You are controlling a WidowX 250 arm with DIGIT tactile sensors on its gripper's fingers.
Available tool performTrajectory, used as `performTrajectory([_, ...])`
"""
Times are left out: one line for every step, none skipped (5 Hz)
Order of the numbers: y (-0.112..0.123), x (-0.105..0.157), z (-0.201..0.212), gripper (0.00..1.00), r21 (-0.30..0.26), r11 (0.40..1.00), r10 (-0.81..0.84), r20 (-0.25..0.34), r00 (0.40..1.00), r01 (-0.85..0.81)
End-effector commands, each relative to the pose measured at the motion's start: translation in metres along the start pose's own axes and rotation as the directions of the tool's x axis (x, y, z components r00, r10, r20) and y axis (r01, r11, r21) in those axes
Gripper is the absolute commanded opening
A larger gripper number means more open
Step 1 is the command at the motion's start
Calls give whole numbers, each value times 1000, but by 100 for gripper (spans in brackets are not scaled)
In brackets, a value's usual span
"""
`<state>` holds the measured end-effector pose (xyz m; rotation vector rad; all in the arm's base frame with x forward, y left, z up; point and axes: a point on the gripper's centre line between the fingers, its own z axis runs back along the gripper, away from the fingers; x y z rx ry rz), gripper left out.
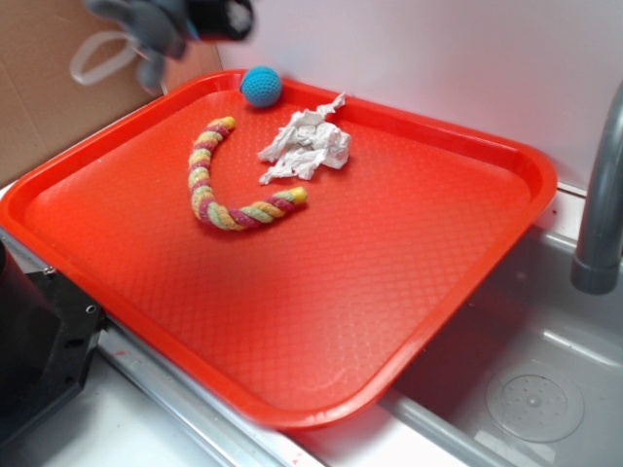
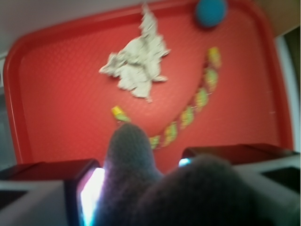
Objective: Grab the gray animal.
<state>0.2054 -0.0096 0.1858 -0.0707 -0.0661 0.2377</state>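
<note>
Seen from my remote console: nearest the wrist camera, the gripper [image 2: 155,188] has its jaws clamped on the gray animal [image 2: 136,169], lifted above the red tray's [image 1: 321,321] far-left corner. It looks light, soft and squashy; mid-body suits. Beyond: braided rope [image 2: 197,101], paper wad [image 2: 136,66], blue ball [image 2: 210,12].

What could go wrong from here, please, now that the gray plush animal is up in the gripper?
The gray plush animal sits soft between the fingers of the gripper, high above the red tray; it might slip out. Its white loop string dangles free and could snag. If dropped, it may land on the braided rope toy.
</note>
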Motion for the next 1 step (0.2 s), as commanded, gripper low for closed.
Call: performTrajectory([24,2,13,0,-69,982,177,0,984,-176])
